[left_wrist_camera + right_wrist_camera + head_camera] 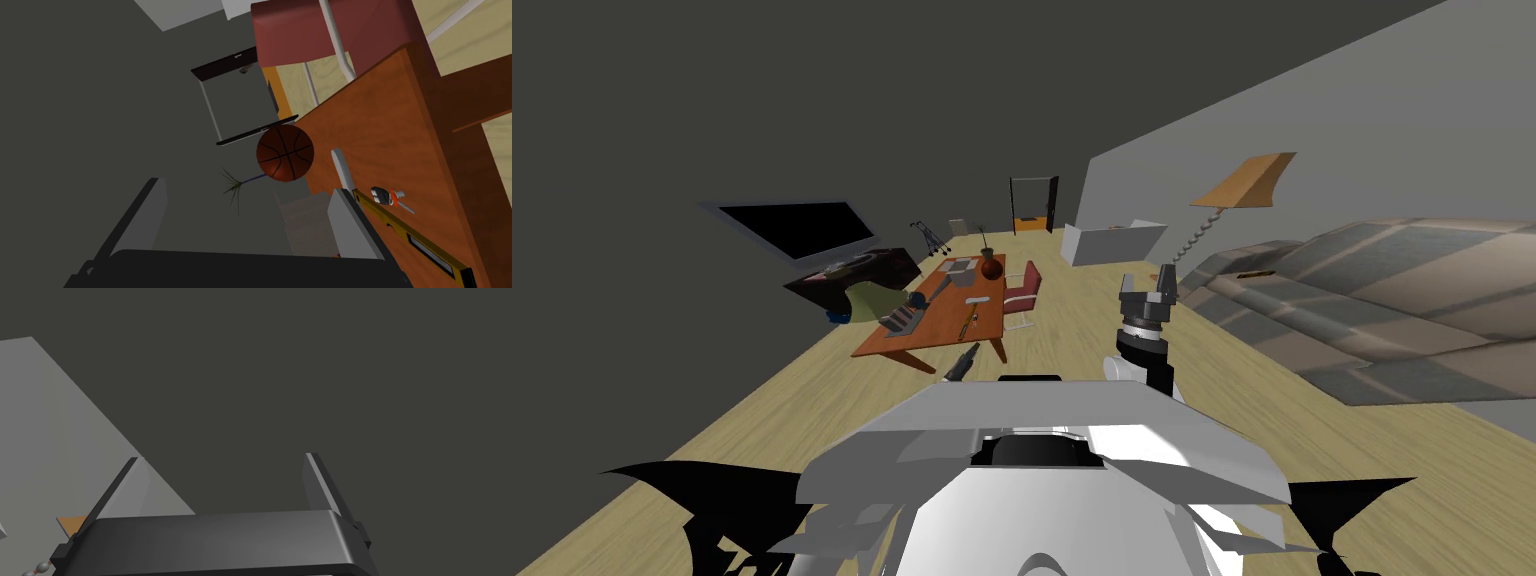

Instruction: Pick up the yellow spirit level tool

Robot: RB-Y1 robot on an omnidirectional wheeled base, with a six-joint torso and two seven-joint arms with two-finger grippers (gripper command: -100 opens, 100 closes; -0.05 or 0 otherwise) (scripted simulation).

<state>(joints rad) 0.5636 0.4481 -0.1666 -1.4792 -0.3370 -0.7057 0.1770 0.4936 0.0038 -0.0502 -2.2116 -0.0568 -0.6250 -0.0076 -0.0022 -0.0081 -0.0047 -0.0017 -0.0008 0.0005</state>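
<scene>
The yellow spirit level (pixel 411 236) lies flat on the brown wooden table (pixel 380 130), running along its surface just beside one finger of my left gripper (pixel 246 186), which is open and holds nothing. From the head camera the level (pixel 971 320) is a thin bar near the table's near end, with the left gripper (pixel 963 362) low in front of the table edge (pixel 927 355). My right gripper (pixel 1149 283) is raised to the right of the table, open and empty (pixel 222 458).
A basketball (pixel 285 152) rests on the table beyond the level, with a small orange and grey tool (pixel 390 196) and a pale blade (pixel 341 167) close by. A red chair (pixel 1022 290) stands at the table's right side. A sofa (pixel 1362 300) fills the right.
</scene>
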